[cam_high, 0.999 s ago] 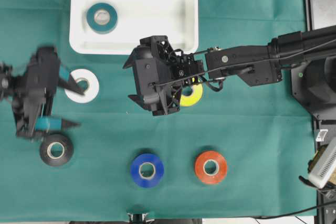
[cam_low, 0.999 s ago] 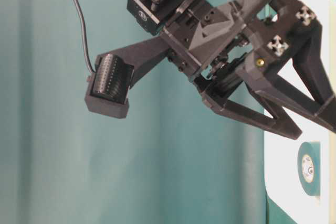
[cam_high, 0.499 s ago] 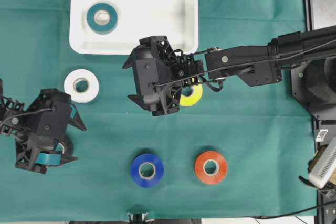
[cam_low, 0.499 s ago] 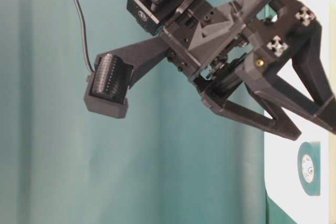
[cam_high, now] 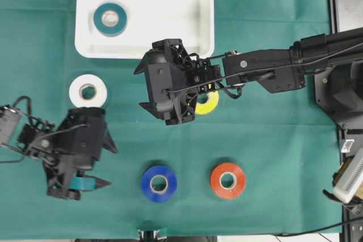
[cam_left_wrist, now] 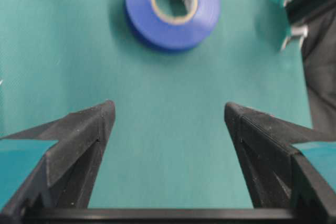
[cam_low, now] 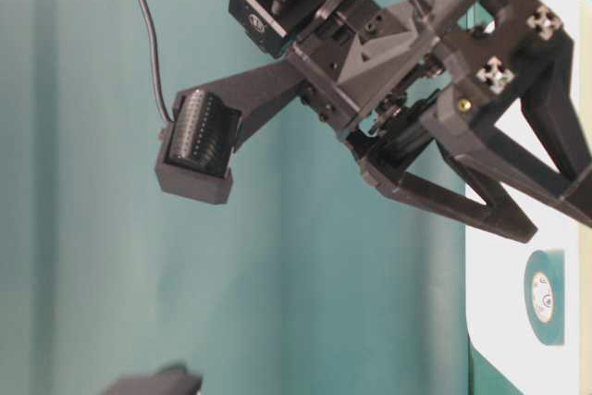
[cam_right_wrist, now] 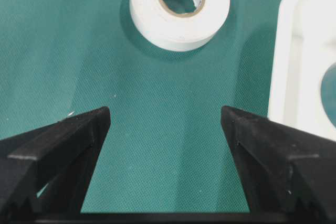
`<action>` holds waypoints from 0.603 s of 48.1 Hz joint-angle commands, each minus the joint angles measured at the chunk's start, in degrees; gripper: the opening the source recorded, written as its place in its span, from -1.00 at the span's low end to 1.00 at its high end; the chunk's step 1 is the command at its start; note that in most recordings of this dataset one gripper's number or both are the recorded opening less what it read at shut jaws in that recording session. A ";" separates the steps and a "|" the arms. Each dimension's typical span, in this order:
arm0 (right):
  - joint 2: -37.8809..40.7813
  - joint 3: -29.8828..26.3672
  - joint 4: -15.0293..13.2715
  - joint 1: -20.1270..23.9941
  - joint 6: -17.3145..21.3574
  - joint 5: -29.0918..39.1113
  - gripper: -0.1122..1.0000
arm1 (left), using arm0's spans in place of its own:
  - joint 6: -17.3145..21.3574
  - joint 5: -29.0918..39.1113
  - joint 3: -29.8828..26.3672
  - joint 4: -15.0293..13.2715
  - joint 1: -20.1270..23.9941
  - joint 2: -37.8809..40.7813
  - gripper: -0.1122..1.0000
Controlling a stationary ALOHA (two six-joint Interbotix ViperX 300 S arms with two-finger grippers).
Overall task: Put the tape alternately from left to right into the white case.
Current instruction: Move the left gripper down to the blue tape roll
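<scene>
White roll (cam_right_wrist: pixel 179 6) core print, perhaps "VW", barely legible.

Tape rolls visible (cam_high: pixel 88 91) — five: one in white case (cam_high: pixel 170 4), four on cloth.

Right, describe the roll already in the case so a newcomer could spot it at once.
Find the white case at the top of the overhead view. One roll lies flat near its left end: the teal tape. It is the only roll inside the case; every other visible roll sits on the green cloth.
</scene>
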 commanded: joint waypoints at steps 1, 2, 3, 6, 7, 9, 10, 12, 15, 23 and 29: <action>-1.85 -0.53 0.00 -0.09 0.09 -0.44 0.34 | -1.23 -0.35 -3.08 -0.09 0.09 0.70 0.81; -1.85 -0.53 0.00 -0.09 0.09 -0.44 0.34 | -1.58 -0.35 -3.60 -0.09 0.18 1.14 0.81; -1.85 -0.53 0.00 0.00 0.09 -0.44 0.34 | -1.76 -0.35 -4.04 -0.09 0.35 1.58 0.81; -1.76 -0.53 0.00 -0.09 0.09 -0.44 0.34 | -2.29 -0.26 -5.27 -0.09 0.88 2.99 0.81; -1.85 -0.53 0.00 0.00 0.09 -0.44 0.34 | -2.29 -0.26 -5.80 -0.09 1.23 3.78 0.81; -1.85 -0.53 0.00 0.00 0.09 -0.44 0.34 | -2.29 -0.26 -6.59 -0.09 1.58 4.83 0.81; -1.85 -0.53 0.00 0.00 0.09 -0.44 0.34 | -2.29 -0.26 -6.94 -0.09 1.76 5.36 0.81; -1.85 -0.53 0.00 0.00 0.09 -0.44 0.34 | -2.29 -0.18 -8.00 -0.09 2.11 6.50 0.81; -1.85 -0.53 -0.09 0.00 0.09 -0.44 0.34 | -2.29 -0.09 -9.32 -0.09 2.46 8.17 0.81; -1.85 -0.44 -0.09 0.00 0.09 -0.44 0.34 | -2.29 2.29 -13.18 -0.09 2.81 11.87 0.81; -1.85 -0.18 0.00 -0.09 0.09 -0.44 0.34 | -2.55 5.71 -16.17 -0.09 3.16 13.80 0.81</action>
